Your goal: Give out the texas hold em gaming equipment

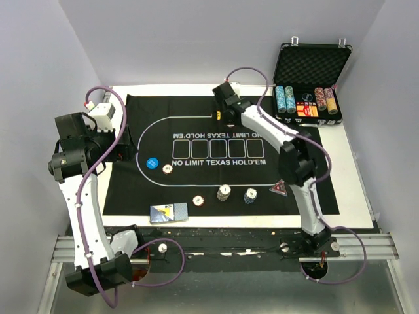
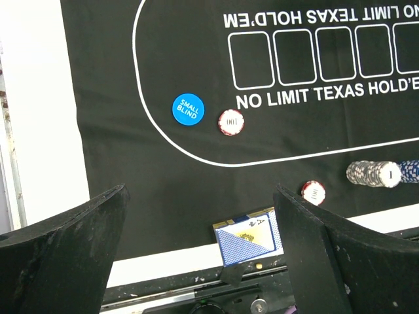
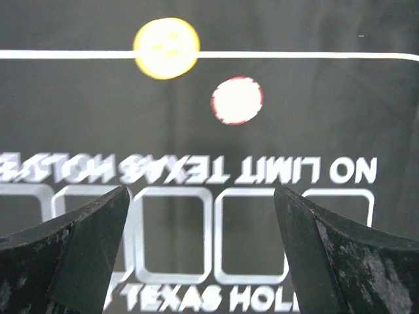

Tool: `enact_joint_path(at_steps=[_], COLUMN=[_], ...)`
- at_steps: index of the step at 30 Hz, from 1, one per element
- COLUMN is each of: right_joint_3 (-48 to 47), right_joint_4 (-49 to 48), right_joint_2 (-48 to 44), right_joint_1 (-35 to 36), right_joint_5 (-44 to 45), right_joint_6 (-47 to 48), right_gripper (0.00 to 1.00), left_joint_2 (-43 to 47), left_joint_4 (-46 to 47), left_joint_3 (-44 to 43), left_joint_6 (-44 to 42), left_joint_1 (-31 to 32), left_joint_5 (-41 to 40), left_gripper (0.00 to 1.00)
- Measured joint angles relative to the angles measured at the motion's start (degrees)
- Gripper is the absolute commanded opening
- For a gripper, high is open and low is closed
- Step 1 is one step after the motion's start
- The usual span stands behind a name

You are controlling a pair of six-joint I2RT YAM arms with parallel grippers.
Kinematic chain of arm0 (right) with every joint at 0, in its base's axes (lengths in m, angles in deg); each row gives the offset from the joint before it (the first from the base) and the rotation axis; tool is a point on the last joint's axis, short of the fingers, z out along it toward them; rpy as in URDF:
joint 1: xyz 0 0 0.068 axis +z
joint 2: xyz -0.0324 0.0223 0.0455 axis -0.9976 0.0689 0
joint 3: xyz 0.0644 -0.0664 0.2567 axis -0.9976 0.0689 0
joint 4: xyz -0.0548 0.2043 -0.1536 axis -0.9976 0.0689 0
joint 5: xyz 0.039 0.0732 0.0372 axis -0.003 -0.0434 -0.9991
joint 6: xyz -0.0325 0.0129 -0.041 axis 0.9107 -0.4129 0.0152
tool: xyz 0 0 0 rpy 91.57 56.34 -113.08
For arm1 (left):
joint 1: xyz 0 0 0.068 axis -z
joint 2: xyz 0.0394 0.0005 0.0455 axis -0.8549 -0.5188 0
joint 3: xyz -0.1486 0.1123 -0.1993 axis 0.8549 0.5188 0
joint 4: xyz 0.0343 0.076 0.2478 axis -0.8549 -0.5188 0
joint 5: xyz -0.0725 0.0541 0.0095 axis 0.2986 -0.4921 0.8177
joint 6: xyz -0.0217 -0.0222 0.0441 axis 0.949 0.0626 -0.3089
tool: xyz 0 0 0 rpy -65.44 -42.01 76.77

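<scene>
Across the table centre lay the black felt mat [image 1: 196,186], w/ the foam-lined case [image 1: 313,62] open off its 1 o'clock corner.

L gripper [image 2: 200,190] hung over the mat's 9 o'clock side, jaws spread wide, nothing btwn them. R gripper [image 3: 200,190] hung over the mat's 12 o'clock edge, jaws likewise wide apart and empty.

Card deck [image 2: 249,242] lay on the mat's near edge, approx 5 o'clock from the L gripper, low btwn its fingers; contact w/ either couldn't be told.

White chip stack [image 2: 373,174] and blue chip stack [image 2: 411,171] stood near each other, out at 3 o'clock from the L gripper. Dark red triangular marker [image 1: 279,188] lay at 3 o'clock of the blue chip stack in the top view.

Blue button [image 2: 188,108] sat at 12 o'clock of the L gripper, beyond the fingertips, w/ the inner chip [image 2: 231,122] just beside it at 3 o'clock. Near chip [image 2: 313,191] lay at 3 o'clock, just past that gripper's finger.

Yellow button [image 3: 166,48] sat on the white line at 11 o'clock of the R gripper. Far chip [image 3: 237,100] lay at 1 o'clock, closer in. Both were apart from the fingers.
</scene>
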Motion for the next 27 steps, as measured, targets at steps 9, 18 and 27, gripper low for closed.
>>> enact_joint_path(at_steps=[9, 18, 27], right_joint_3=[18.21, 26.05, 29.90], right_joint_4=[-3.32, 0.98, 1.31], right_joint_2=[-19.93, -14.21, -13.81], right_joint_1=[26.21, 34.53, 35.43], right_joint_5=[2.97, 3.15, 3.30], right_joint_6=[-6.56, -14.88, -18.40], right_gripper=[1.00, 0.98, 0.93], left_joint_2=[0.57, 0.94, 1.40], left_joint_4=[0.11, 0.11, 0.11], left_joint_3=[0.02, 0.28, 0.28], left_joint_6=[0.07, 0.07, 0.07], left_joint_1=[0.00, 0.00, 0.00], left_joint_5=[-0.02, -0.04, -0.04], left_gripper=[0.99, 0.99, 0.99])
